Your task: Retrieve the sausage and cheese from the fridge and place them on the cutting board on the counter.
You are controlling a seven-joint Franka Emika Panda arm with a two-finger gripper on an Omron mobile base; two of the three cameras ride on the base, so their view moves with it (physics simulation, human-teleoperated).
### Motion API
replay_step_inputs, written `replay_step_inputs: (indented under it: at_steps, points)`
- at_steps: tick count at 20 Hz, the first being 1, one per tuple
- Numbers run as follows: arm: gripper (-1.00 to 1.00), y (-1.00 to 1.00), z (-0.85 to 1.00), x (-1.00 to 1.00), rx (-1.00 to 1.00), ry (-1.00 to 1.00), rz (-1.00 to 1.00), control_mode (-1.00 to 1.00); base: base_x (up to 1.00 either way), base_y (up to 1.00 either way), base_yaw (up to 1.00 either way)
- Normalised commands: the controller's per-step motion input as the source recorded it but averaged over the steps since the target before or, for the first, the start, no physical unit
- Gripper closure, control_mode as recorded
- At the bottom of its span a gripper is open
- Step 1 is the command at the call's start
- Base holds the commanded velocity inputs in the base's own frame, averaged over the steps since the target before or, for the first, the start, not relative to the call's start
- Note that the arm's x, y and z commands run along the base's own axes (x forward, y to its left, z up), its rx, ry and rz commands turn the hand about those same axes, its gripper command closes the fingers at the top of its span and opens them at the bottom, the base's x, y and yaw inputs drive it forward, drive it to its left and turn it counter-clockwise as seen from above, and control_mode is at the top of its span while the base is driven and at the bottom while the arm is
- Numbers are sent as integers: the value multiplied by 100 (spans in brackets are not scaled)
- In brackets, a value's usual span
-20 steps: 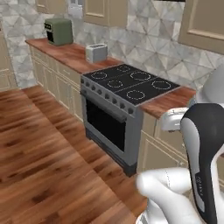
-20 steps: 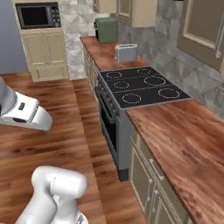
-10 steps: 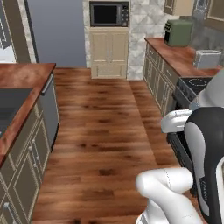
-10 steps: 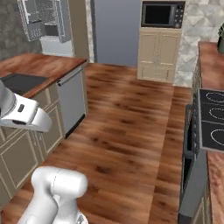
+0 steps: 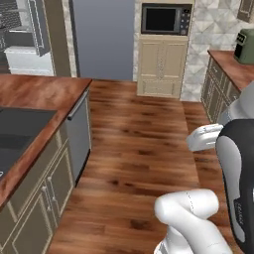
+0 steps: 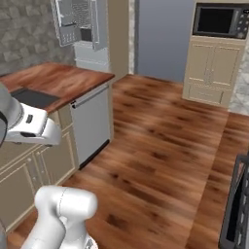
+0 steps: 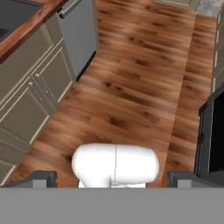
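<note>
The gripper [image 7: 112,183] hangs empty over the reddish-brown plank floor [image 7: 131,87], its two dark fingertips [image 7: 41,178] spread as wide as they go, holding nothing. Far to the left of the fingers and well ahead of them stands the tall pale-grey fridge [image 6: 80,29] with light wood side trim, one door swung open to show white shelves. Nearer on the left runs the reddish-brown wood-grain counter [image 5: 39,94] over beige panelled cabinets, with a grey dishwasher front [image 6: 92,124] at its end. Straight ahead, well apart from the fingers, a black microwave [image 5: 166,20] sits above a beige cabinet. I judge the step in hand is the approach to the fridge; sausage, cheese and cutting board cannot be made out. The next move calls for driving closer and reaching into the open fridge
</note>
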Motion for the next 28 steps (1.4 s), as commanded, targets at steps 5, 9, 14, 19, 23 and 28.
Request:
replay_step_inputs:
  at_steps: [5,9,14,19,23,28]
  points:
    - [-100,0,0,0,0,0,0,100,100,-48,5]
    - [-100,0,0,0,0,0,0,100,100,-65,7]
    - [-100,0,0,0,0,0,0,100,100,-63,8]
    - [-100,0,0,0,0,0,0,100,100,-46,20]
    - [-100,0,0,0,0,0,0,100,100,-34,26]
    - [-100,0,0,0,0,0,0,100,100,-34,26]
